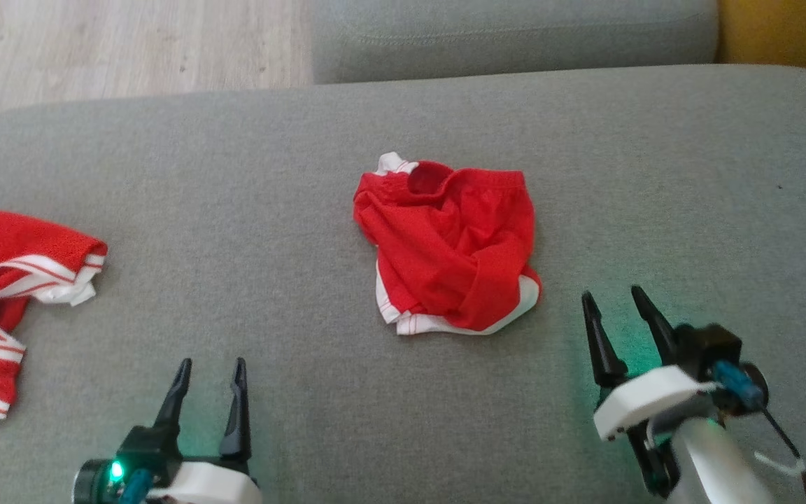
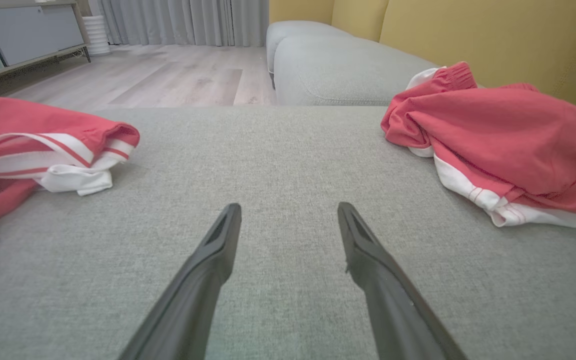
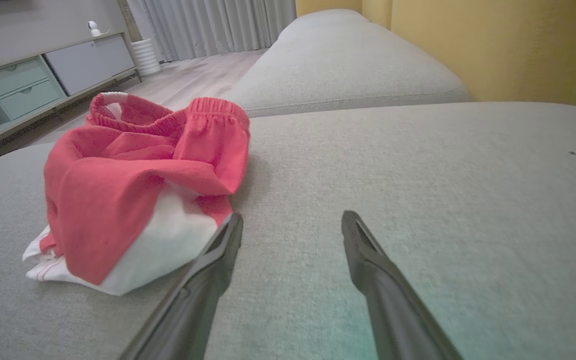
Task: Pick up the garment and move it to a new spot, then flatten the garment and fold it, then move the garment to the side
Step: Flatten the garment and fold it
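crumpled garment (image 1: 450, 250) lies on sofa cushion (image 1: 305, 175) between two open claws.

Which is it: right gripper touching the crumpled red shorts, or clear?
Apart. The head view shows a strip of grey cushion between the right gripper and the red shorts; its jaws stand open.
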